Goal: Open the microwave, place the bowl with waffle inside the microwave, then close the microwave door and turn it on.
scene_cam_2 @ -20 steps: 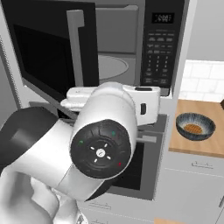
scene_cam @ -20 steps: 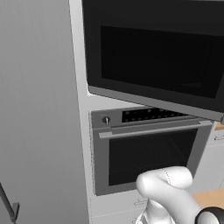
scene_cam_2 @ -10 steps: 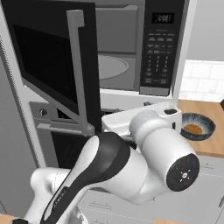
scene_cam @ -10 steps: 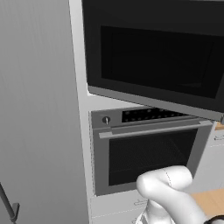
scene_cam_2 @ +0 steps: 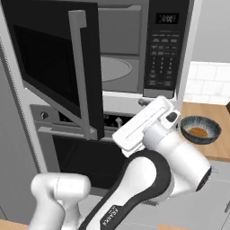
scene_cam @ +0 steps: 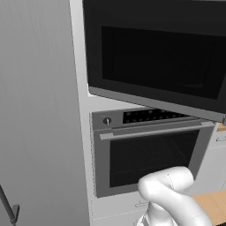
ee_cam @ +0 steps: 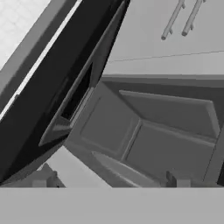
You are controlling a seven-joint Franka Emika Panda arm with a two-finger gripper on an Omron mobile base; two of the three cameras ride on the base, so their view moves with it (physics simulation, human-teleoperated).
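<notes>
The microwave (scene_cam_2: 134, 49) stands open, its grey cavity and round turntable (scene_cam_2: 117, 68) exposed. The microwave door (scene_cam_2: 54, 58) is swung out to the left, its tall grey handle (scene_cam_2: 79, 67) facing me; the left base view shows the door's (scene_cam: 159, 57) dark window. On the wooden counter at the right sits the dark bowl with waffle (scene_cam_2: 200, 130). My white hand (scene_cam_2: 143, 122) hovers just below the cavity's front edge, left of the bowl. In the hand view, the gripper (ee_cam: 109, 182) is open and empty, its tips (ee_cam: 43, 179) wide apart, looking into the cavity (ee_cam: 144, 131).
The button panel (scene_cam_2: 163, 49) is right of the cavity. A silver-framed oven (scene_cam: 150, 150) with a horizontal handle sits under the microwave. A tall grey cabinet wall (scene_cam: 39, 110) stands at the left. My bent arm (scene_cam_2: 148, 179) fills the foreground before the oven.
The arm has folded round: its big joint dropped from in front of the microwave to lower right, and the hand settled below the cavity nearer the bowl. The door stays open.
</notes>
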